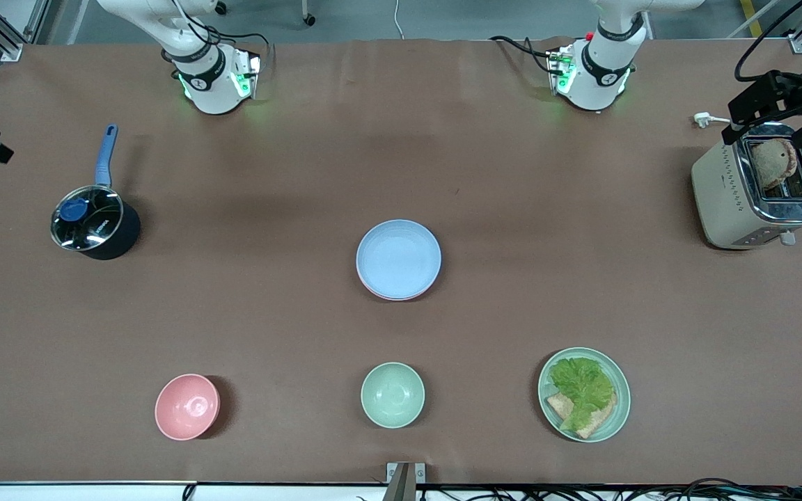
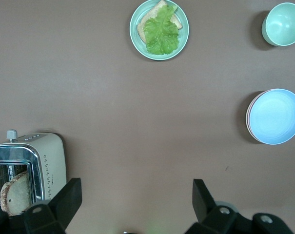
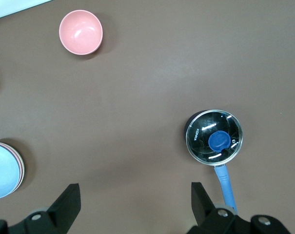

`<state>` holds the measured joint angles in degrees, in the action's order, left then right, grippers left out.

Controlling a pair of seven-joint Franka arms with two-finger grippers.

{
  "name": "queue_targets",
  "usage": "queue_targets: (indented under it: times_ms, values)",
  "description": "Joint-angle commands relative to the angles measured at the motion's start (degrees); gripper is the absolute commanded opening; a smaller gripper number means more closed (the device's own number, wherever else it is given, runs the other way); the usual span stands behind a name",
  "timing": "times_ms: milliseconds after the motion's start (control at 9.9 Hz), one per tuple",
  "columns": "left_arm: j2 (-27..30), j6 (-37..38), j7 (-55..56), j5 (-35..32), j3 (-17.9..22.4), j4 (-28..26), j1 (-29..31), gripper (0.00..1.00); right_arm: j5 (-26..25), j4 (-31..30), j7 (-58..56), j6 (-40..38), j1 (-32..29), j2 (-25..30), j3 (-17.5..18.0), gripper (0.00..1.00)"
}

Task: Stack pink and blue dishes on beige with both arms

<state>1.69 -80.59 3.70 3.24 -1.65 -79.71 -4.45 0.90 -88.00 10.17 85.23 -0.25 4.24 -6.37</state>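
At the middle of the table the light blue plate [image 1: 398,257] lies on top of the pink plate [image 1: 361,280], of which only a thin rim shows. The stack also appears in the left wrist view, blue plate [image 2: 276,115] over pink rim [image 2: 248,117], and at the edge of the right wrist view [image 3: 1,170]. A beige plate's rim is visible beneath the pink one, at the bottom of the stack. Both arms are drawn back high near their bases. My left gripper [image 2: 137,187] hangs open over bare table. My right gripper [image 3: 135,190] is open too, holding nothing.
A dark pot with glass lid and blue handle [image 1: 91,223] stands toward the right arm's end. A toaster holding bread [image 1: 756,184] stands toward the left arm's end. Nearest the front camera are a pink bowl [image 1: 186,406], a mint bowl [image 1: 392,394] and a mint plate [image 1: 625,390] with lettuce and bread.
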Motion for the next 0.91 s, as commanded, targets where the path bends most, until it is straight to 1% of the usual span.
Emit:
queue_targets:
  times_ms: [0, 202, 505, 808]
  values:
    - [0.0, 1.1, -0.5, -1.3, -0.4, -1.8, -0.4, 1.00, -1.1, 1.7, -0.8, -0.6, 1.0, -1.6, -0.8, 1.00]
    - [-0.1, 1.1, -0.2, -1.6, -0.4, -1.8, -0.4, 1.00, -1.3, 3.7, -1.1, -1.1, 1.3, -2.2, -0.7, 1.00]
    - [-0.1, 1.0, -0.2, -3.2, -0.4, -1.8, -0.5, 1.00, -1.3, 3.3, -0.9, -1.8, 1.6, -2.0, -0.7, 1.00]
    - [0.0, 1.0, -0.3, -3.2, -0.5, -1.9, -0.5, 1.00, -1.3, 3.3, -0.9, -2.9, 1.5, -2.0, -0.7, 1.00]
